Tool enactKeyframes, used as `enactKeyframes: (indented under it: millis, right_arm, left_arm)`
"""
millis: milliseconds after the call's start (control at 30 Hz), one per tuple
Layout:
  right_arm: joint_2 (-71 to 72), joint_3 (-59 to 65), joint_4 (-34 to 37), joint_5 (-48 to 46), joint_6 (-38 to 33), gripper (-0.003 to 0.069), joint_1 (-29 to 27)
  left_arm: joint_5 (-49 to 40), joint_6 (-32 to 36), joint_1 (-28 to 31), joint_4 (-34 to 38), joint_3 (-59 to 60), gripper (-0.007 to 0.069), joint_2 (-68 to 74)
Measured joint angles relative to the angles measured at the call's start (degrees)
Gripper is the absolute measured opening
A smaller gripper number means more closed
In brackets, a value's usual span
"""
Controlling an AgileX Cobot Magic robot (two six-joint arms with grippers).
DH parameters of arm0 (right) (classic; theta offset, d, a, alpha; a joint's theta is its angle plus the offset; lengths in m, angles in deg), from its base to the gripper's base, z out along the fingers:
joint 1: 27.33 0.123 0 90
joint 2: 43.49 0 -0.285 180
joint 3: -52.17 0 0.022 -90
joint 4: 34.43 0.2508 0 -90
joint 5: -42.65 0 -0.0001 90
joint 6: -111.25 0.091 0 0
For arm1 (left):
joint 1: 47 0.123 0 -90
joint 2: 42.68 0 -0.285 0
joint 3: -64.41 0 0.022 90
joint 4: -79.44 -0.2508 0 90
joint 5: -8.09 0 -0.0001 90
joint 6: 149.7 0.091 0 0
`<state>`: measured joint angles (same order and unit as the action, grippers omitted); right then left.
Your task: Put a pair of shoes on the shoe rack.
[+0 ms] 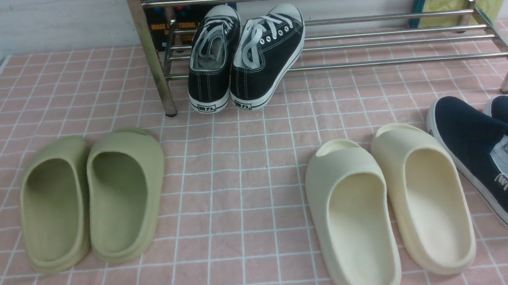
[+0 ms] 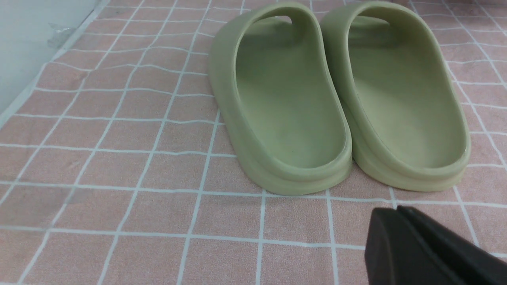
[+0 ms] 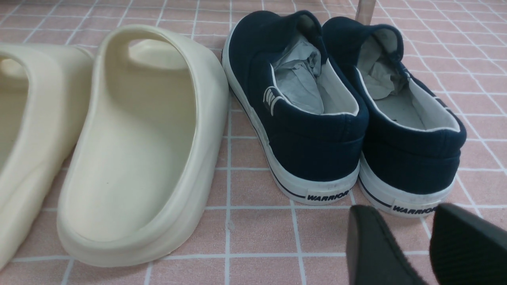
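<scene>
The two black canvas sneakers, left one (image 1: 213, 61) and right one (image 1: 267, 55), lean side by side on the left end of the silver shoe rack (image 1: 407, 60). Their toes rest up on its low bars and their heels touch the cloth in front. Neither gripper shows near them in the front view. In the left wrist view my left gripper (image 2: 397, 209) is shut and empty, low over the cloth near the heels of the green slides. In the right wrist view my right gripper (image 3: 404, 213) is open and empty, just behind the heels of the navy slip-ons.
A pair of green foam slides (image 1: 94, 196) lies front left, also seen in the left wrist view (image 2: 336, 99). Cream slides (image 1: 390, 204) and navy slip-ons (image 1: 479, 155) lie front right, both in the right wrist view (image 3: 138, 138) (image 3: 348, 118). Pink checked cloth (image 1: 238, 170) covers the table.
</scene>
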<state>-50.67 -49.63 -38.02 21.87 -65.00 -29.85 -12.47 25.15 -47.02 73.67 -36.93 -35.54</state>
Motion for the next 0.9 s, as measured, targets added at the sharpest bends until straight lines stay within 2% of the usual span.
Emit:
enactKeyframes:
  millis: [900]
  right_arm:
    - [0.0, 0.0, 0.0, 0.0, 0.0, 0.0239, 0.0]
  left_arm:
    - [-0.1, 0.1, 0.0, 0.0, 0.0, 0.0035, 0.0]
